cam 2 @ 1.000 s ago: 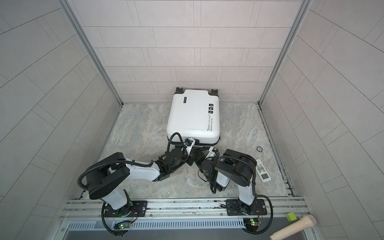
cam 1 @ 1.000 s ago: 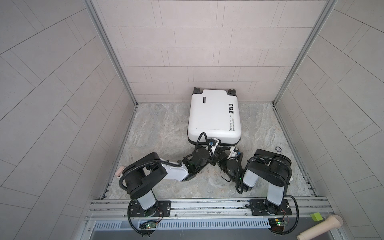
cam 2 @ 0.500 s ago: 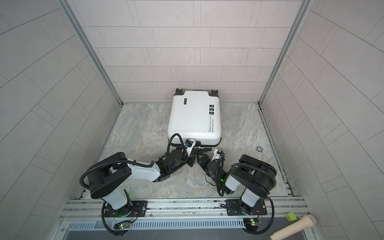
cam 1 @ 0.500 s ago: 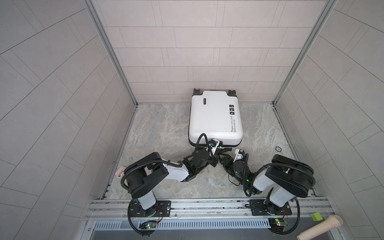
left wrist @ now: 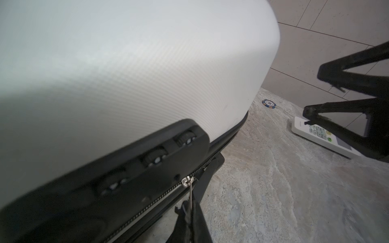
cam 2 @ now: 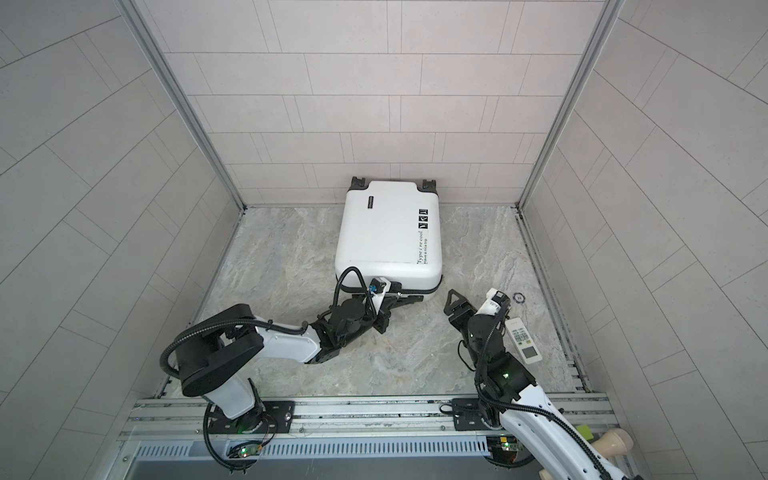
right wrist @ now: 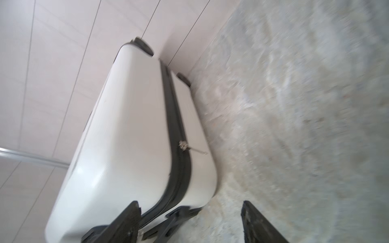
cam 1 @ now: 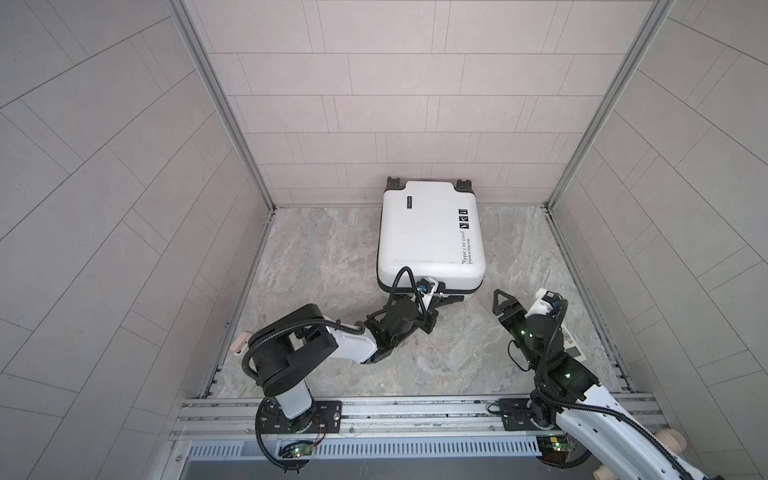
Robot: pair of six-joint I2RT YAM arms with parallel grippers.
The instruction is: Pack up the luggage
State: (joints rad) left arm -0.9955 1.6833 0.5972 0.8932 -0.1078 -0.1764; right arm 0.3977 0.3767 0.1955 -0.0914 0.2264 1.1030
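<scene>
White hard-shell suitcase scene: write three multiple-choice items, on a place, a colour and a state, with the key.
1. The white rectangular remote control lies: A. against the back wall B. on the marbled stone floor C. in a gripper
2. On the white hard-shell suitcase, the zipper band is: A. red B. black C. white
3. The left gripper is: A. open B. shut on the remote C. shut on the metal zipper pull
Key: 1 B, it lies flat there; 2 B, a black band splits the shells; 3 C, the pull is pinched between its fingertips.
</scene>
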